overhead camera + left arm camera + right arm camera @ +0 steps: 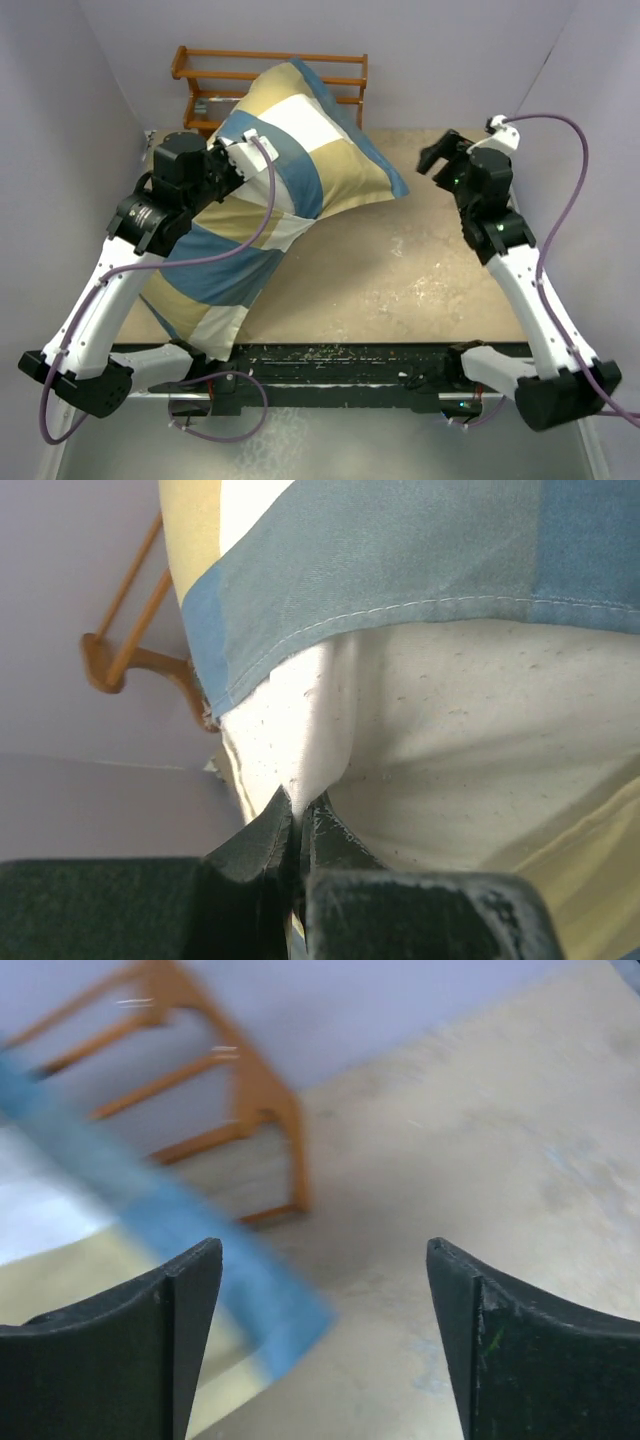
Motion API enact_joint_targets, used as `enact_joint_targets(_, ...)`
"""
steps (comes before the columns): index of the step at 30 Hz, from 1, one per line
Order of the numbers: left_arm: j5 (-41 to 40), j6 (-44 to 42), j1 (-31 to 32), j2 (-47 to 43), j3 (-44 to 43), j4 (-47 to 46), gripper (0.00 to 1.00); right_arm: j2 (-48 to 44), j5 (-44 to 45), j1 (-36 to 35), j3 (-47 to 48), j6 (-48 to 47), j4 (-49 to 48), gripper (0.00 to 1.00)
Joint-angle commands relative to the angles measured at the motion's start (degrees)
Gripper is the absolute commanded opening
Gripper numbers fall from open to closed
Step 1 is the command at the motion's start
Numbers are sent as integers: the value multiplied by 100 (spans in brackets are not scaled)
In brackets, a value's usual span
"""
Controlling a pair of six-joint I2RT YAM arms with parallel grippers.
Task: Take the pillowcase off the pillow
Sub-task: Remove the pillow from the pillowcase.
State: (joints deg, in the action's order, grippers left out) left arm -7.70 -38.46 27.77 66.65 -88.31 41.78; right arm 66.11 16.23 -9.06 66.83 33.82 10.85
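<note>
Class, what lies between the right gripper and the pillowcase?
Only bare tabletop, seen in the top external view; the right gripper hangs open, apart from the pillowcase.

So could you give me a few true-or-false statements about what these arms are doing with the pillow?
1. The left gripper pinches the white pillow just below the pillowcase's blue hem. True.
2. The right gripper grips the pillowcase. False: it is open and holds nothing.
3. The pillowcase is fully off. False: it still covers nearly all of the pillow.
4. A wooden rack stands at the back of the table. True.
</note>
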Motion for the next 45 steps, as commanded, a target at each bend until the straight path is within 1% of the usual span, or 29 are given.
enact_joint_targets(1,593,794,9,3,-444,-438,0,-591,492,-1324,395,-871,-919,94)
enact_joint_targets(3,882,1090,9,59,-446,-420,0,-408,156,-1878,435,-1173,-1185,97)
enact_joint_targets(5,1183,1198,9,42,-376,-555,0,159,-854,-1885,770,-993,-824,100)
enact_joint_targets(7,1314,1221,9,58,-410,-646,0,916,-1401,-1674,1506,-762,4,100)
enact_joint_targets(8,1323,1222,9,90,-511,-626,0,1210,-2163,-1363,1759,-517,251,100)
enact_joint_targets(9,1305,1206,9,135,-632,-594,0,1384,-3063,-1052,1782,-214,200,100)
enact_joint_targets(10,1267,1168,10,157,-745,-579,0,1451,-3708,-886,1597,152,-215,100)
enact_joint_targets(11,1237,1108,9,151,-779,-591,0,1483,-4025,-848,1398,376,-664,100)
enact_joint_targets(14,1236,939,9,111,-792,-622,0,1660,-4467,-842,1153,582,-1058,100)
enact_joint_targets(15,1241,934,9,105,-800,-610,0,1708,-4800,-857,1012,728,-1284,100)
enact_joint_targets(16,1255,936,9,103,-796,-584,0,1727,-5164,-860,746,976,-1760,100)
enact_joint_targets(17,1303,937,9,94,-801,-572,0,1722,-5468,-861,406,1566,-2421,100)
enact_joint_targets(20,1434,962,9,81,-776,-508,0,1842,-6074,-888,-333,3062,-4780,100)
enact_joint_targets(22,1475,980,9,80,-754,-467,0,2009,-6152,-1036,-367,3546,-5553,100)
enact_joint_targets(26,1724,1032,9,24,-695,-404,0,2433,-6066,-1611,411,3772,-5828,98)
enact_joint_targets(27,1840,1078,9,23,-715,-376,0,2565,-6009,-1715,708,3826,-5864,88)
enact_joint_targets(29,2090,1246,9,95,-868,-277,0,2828,-5935,-1790,1349,4011,-5904,54)
enact_joint_targets(31,2346,1477,9,229,-1179,-97,0,2998,-5954,-1762,2106,4020,-5447,14)
enact_joint_targets(32,2499,1593,9,303,-1361,5,2,3060,-5837,-1652,2540,3928,-5145,0)
enact_joint_targets(33,2697,1712,9,364,-1588,112,14,3108,-5748,-1513,2933,3899,-4904,0)
enact_joint_targets(34,2902,1794,9,433,-1836,296,35,3167,-5700,-1284,3351,3944,-4804,0)
enact_joint_targets(35,3171,1911,9,509,-2076,443,62,3242,-5682,-1116,3781,4102,-4791,0)
enact_joint_targets(36,3260,1993,13,576,-2360,566,76,3334,-5654,-968,4210,4175,-4710,0)
enact_joint_targets(37,3405,2118,10,653,-2648,671,86,3459,-5646,-849,4743,4244,-4547,0)
enact_joint_targets(39,3420,2194,14,780,-3253,838,98,3880,-5739,-715,6079,4166,-3894,0)
enact_joint_targets(42,3060,2106,9,886,-4090,963,100,4848,-5972,-685,8359,4193,-2924,0)
enact_joint_targets(43,2891,2026,9,866,-4258,936,100,5059,-6078,-700,8718,4352,-2918,0)
enact_joint_targets(44,2723,1945,14,797,-4323,882,99,5120,-6260,-758,8683,4466,-2997,0)
enact_joint_targets(45,2593,1854,10,698,-4276,796,99,5027,-6408,-863,8345,4415,-3051,0)
